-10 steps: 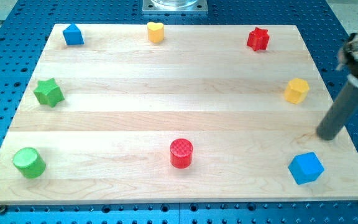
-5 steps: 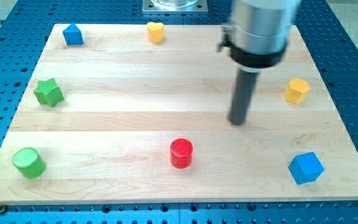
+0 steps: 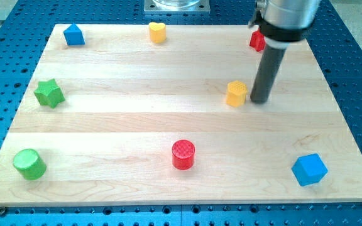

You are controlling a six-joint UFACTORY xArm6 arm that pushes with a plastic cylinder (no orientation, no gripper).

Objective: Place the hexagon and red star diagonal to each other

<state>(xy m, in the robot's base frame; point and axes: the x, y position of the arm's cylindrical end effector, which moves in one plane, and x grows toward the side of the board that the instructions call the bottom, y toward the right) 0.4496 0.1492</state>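
Note:
The yellow hexagon (image 3: 235,93) lies on the wooden board (image 3: 137,125), right of centre. My tip (image 3: 259,100) stands just to the hexagon's right, close to it or touching it. The red star (image 3: 257,41) sits near the view's top right, partly hidden behind my rod. It is above and to the right of the hexagon.
A blue house-shaped block (image 3: 74,35) and a yellow heart (image 3: 158,31) lie along the view's top. A green star (image 3: 49,93) and a green cylinder (image 3: 29,164) are at the left. A red cylinder (image 3: 183,154) is at bottom centre, a blue cube (image 3: 309,169) at bottom right.
The yellow hexagon has moved about a hundred pixels to the view's left from the right edge. My tip swung from the centre to the hexagon's right side and now partly covers the red star.

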